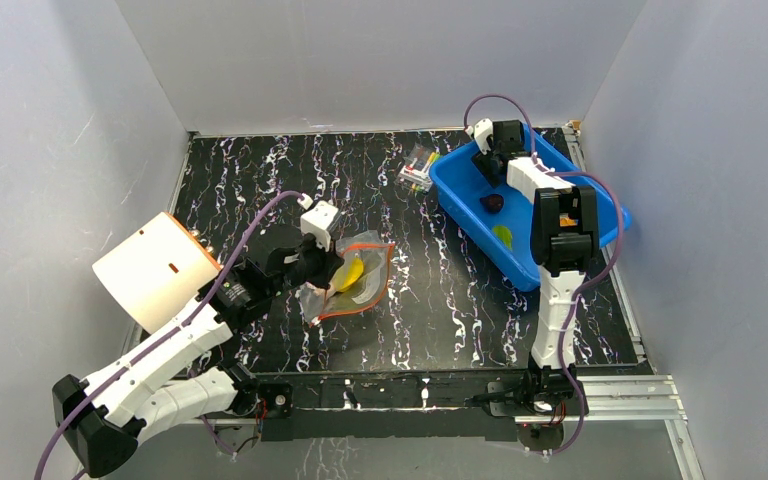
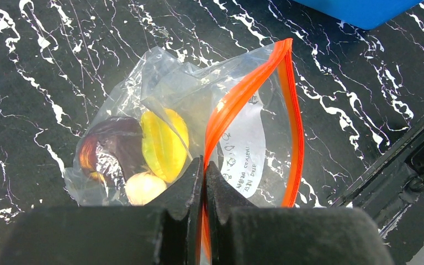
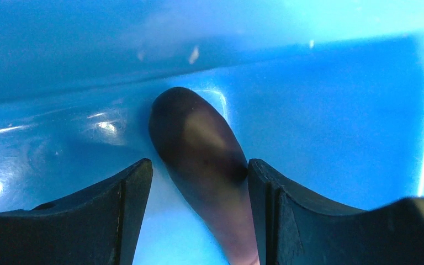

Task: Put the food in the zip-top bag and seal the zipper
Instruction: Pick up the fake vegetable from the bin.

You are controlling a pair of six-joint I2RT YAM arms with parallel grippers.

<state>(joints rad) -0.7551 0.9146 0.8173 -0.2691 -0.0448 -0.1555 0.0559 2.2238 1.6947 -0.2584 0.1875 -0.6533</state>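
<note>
The clear zip-top bag [image 2: 199, 94] lies on the black marbled table with its mouth standing open. My left gripper [image 2: 204, 165] is shut on the bag's red-orange zipper [image 2: 243, 99] at the near end. Inside the bag are a yellow piece [image 2: 164, 144], a dark purple piece [image 2: 118, 143] and a beige piece [image 2: 143, 186]. In the top view the bag [image 1: 365, 280] sits left of centre. My right gripper [image 3: 199, 171] stands open inside the blue tray [image 3: 337, 110], around a dark purple eggplant [image 3: 199, 143]. Its right finger touches the eggplant and its left finger is apart from it.
The blue tray [image 1: 465, 210] sits at the back right and also holds a dark piece [image 1: 494, 201] and a yellow-green piece [image 1: 503, 236]. A small clear packet of colourful sticks [image 1: 417, 170] lies left of the tray. A white-and-orange flat [image 1: 155, 268], rectangular thing is at the left.
</note>
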